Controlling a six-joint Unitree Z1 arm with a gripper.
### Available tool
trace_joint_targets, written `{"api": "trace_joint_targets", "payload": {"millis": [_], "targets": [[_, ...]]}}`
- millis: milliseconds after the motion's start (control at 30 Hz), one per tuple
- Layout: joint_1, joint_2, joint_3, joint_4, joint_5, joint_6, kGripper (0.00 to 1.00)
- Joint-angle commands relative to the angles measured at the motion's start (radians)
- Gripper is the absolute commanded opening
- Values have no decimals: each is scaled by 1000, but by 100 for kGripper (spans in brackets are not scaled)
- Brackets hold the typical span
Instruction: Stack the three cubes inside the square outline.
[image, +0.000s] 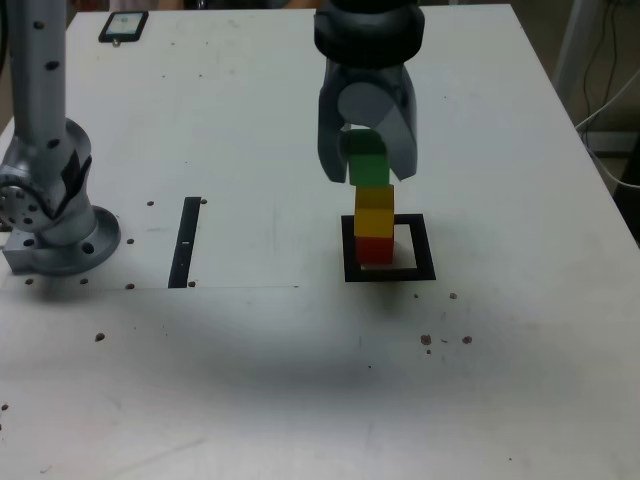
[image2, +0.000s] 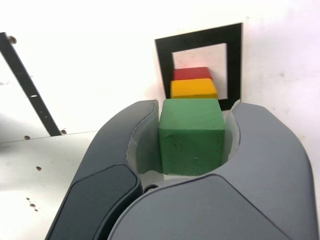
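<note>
Green cube (image: 367, 166) gripped in hand (image: 367, 165), above yellow cube (image: 374, 211), red cube (image: 375, 247), inside square outline (image: 390, 271).

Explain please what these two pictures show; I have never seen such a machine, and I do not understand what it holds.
This is one robot arm on a white table. Its base stands at the exterior view's left. At the arm's end is a pincer with two jaws.

One picture comes from a camera beside the table, off the arm. The other comes from a camera on the wrist, looking out between the jaws.

The pincer grips a green cube, just above a yellow cube; whether they touch is unclear. The yellow cube rests on a red cube, which sits within a black square outline, toward its side on the exterior view's left. A thin black strip and a dark flat object also lie on the table.
</note>
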Motion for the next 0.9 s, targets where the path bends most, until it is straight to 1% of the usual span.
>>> {"api": "trace_joint_targets", "payload": {"millis": [0, 367, 633, 767, 867], "targets": [[-2, -8, 6, -1, 4, -4, 3], [-23, 6, 25, -29, 4, -30, 3], [-32, 29, 20, -40, 2, -37, 7], [-32, 35, 21, -41, 1, -37, 11], [-32, 36, 21, -39, 0, -37, 21]]}}
